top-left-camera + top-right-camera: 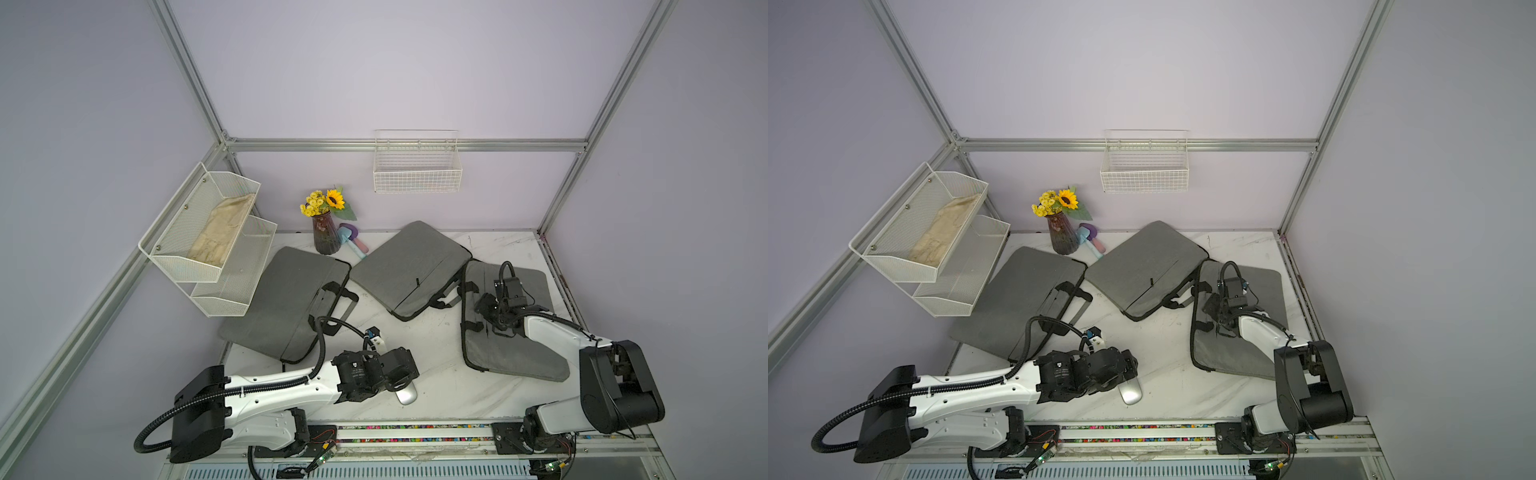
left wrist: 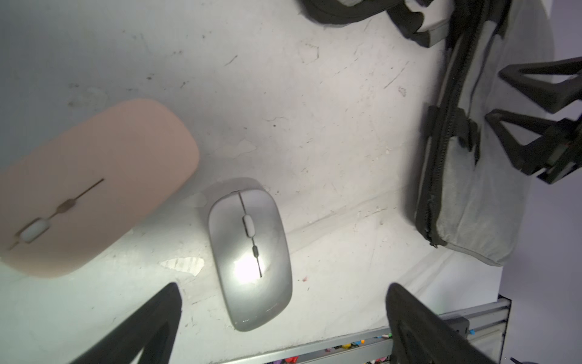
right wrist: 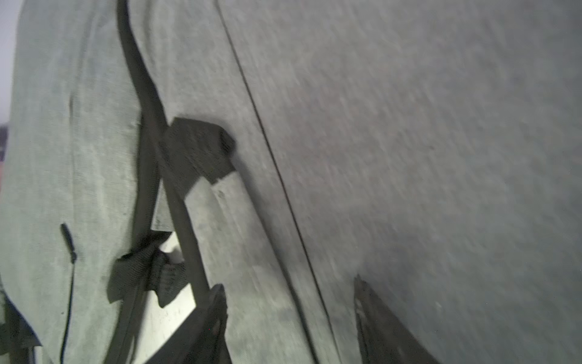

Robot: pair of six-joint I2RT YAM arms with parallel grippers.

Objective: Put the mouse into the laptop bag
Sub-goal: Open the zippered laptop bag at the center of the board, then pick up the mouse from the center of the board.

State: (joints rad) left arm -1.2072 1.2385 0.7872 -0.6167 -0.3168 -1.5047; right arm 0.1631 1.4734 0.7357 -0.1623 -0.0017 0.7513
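Nearest the lens, left gripper (image 2: 283,286), jaws spread wide and empty, poised above silver mouse (image 2: 248,252), flat on white tabletop (image 2: 315,126) near the front edge, outside every bag; pink mouse (image 2: 94,186) just beside, blurred. Silver mouse judged light, rigid, smooth-shelled and probably slippery on its domed back; best pinched across the two long flanks at mid-length, clear of the scroll wheel. Left to right in a top view: two-tier mesh shelf (image 1: 180,222), beige cloth (image 1: 224,232) in the upper tier, nothing visible in the lower; left laptop bag (image 1: 282,299), flat, contents hidden; vase (image 1: 326,239) of yellow flowers; middle laptop bag (image 1: 407,262), apparently zipped; wall-hung wire basket (image 1: 417,183), nothing seen inside; right laptop bag (image 1: 507,357), soft fabric, zip edge toward the mouse, opening not discernible; right gripper (image 3: 289,283), jaws partly apart over that bag's handle (image 3: 226,214), no grip evident.
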